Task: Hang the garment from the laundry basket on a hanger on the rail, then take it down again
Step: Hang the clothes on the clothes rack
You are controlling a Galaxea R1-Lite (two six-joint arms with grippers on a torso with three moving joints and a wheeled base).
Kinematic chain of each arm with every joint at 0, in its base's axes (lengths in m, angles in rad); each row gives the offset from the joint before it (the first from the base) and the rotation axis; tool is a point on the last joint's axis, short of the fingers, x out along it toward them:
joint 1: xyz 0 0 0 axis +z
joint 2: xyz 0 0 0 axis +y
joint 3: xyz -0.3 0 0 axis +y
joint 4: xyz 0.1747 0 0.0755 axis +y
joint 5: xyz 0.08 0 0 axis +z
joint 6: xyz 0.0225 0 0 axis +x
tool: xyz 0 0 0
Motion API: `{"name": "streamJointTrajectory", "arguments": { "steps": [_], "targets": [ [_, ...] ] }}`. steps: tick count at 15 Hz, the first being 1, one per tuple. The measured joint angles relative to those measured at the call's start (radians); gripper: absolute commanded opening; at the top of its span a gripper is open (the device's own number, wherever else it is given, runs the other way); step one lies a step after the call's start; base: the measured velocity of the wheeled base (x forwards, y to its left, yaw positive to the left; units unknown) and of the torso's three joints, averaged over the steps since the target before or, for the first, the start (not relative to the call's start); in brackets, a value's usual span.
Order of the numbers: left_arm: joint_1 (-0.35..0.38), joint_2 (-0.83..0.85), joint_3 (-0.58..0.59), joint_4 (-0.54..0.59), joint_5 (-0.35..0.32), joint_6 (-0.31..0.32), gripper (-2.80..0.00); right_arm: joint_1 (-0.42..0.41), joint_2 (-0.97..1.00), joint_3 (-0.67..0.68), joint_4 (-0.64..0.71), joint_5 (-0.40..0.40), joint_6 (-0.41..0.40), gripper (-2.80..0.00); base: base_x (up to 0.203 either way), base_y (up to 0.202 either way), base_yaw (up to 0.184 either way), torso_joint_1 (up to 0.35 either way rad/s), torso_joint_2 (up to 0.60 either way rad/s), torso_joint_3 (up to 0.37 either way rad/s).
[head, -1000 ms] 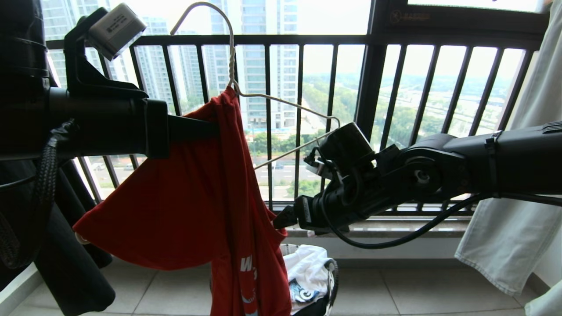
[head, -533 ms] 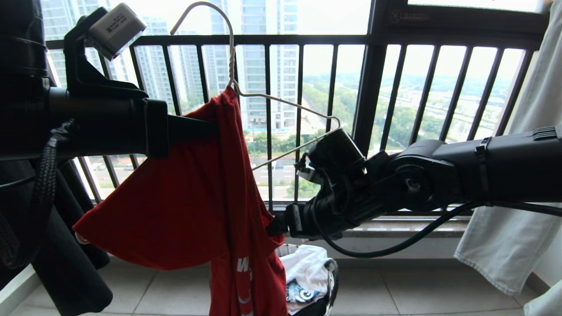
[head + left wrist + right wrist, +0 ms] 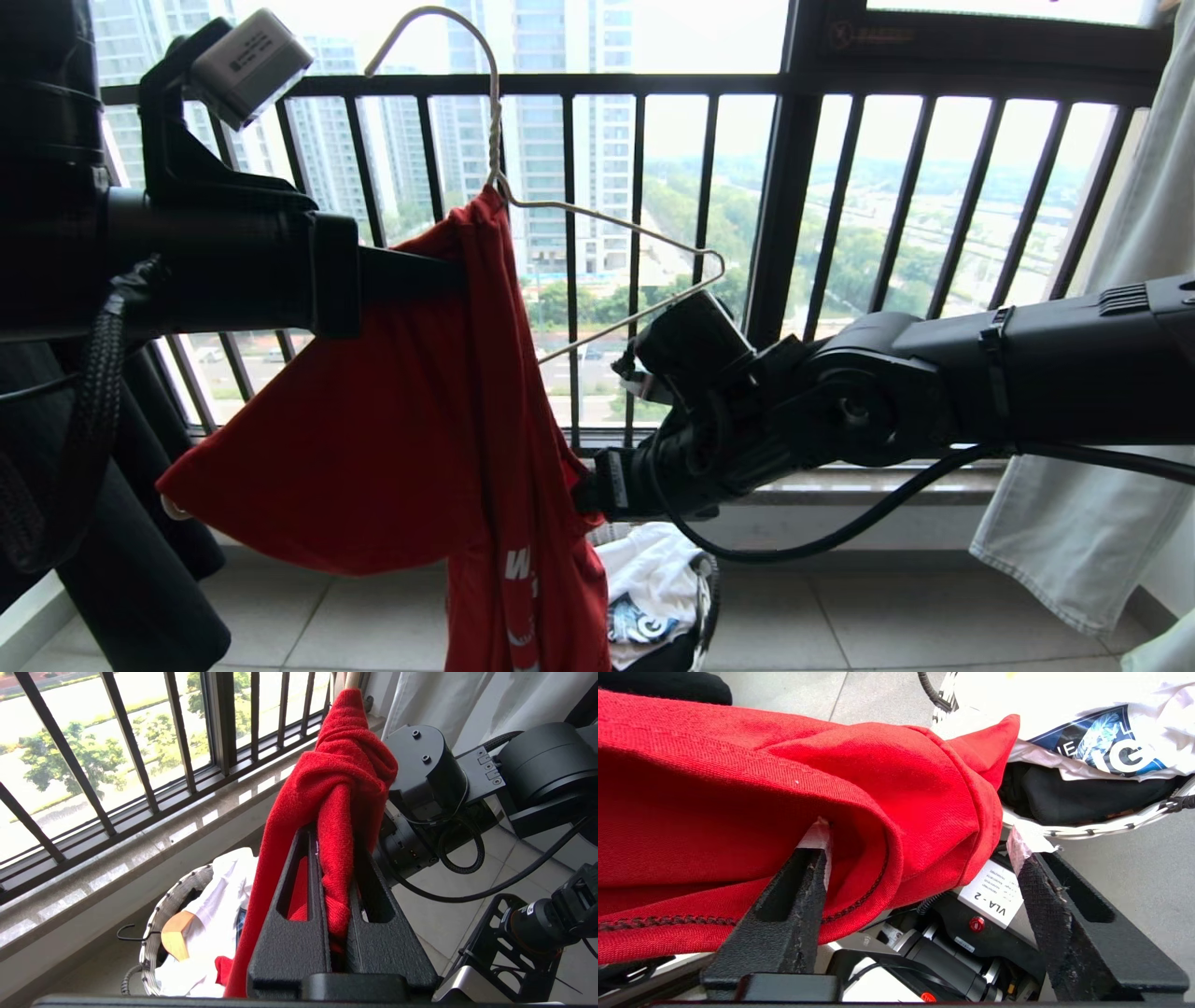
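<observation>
We see the left gripper pinching the soft, limp garment; the right gripper spread around its hem, probably the best hold.

A black barred balcony railing runs across the whole front, with bright daylight pouring through it. Beyond stand pale high-rise towers, then green trees and a road far below. Under the bars sits a polished stone sill. The floor is light grey tile. A pale cloth hangs at the right edge, dark fabric at the left.
</observation>
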Motion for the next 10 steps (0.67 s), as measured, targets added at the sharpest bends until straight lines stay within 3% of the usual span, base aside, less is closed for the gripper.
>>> {"name": "streamJointTrajectory", "arguments": {
  "steps": [6, 10],
  "targets": [
    [0.000, -0.001, 0.000, 0.000, 0.001, 0.000, -2.80, -0.016, -0.004, -0.004, 0.000, -0.040, 0.000, -2.80, 0.000, 0.000, 0.000, 0.000, 0.00, 0.000],
    [-0.001, -0.003, 0.002, 0.001, -0.003, -0.001, -2.80, -0.109, -0.025, -0.022, 0.001, -0.044, -0.019, -2.80, 0.000, 0.000, 0.000, 0.000, 0.00, 0.000]
  ]
}}
